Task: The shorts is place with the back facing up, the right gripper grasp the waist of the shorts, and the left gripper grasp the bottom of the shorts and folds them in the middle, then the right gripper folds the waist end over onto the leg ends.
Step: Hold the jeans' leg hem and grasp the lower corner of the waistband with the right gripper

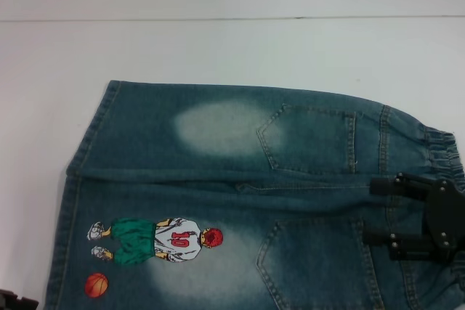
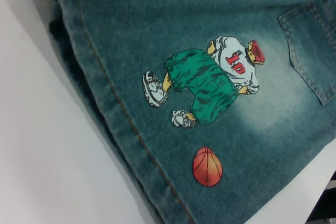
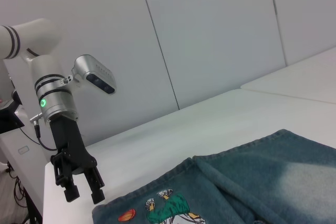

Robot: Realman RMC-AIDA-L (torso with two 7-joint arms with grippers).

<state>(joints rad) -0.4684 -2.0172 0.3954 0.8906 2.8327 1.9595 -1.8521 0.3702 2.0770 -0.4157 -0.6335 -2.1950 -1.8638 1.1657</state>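
With the shorts (image 1: 247, 201) spread flat on the table (image 1: 218, 49), the open right gripper (image 1: 378, 212) hangs above the waist (image 1: 443, 154) and the open left gripper (image 3: 83, 191) beside the hem (image 2: 126, 124) — only the top layer might be pinched, leaving the fold uneven.

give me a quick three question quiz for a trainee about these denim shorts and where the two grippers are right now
1. True or false: the shorts lie with the back pockets facing up.
2. Which gripper is over the waist of the shorts? A) the right gripper B) the left gripper
3. Fill in: the printed player's jersey shows the number ___.

Key
1. True; both back pockets show.
2. A; the left gripper hangs open by the leg ends, near the orange ball print.
3. 10.
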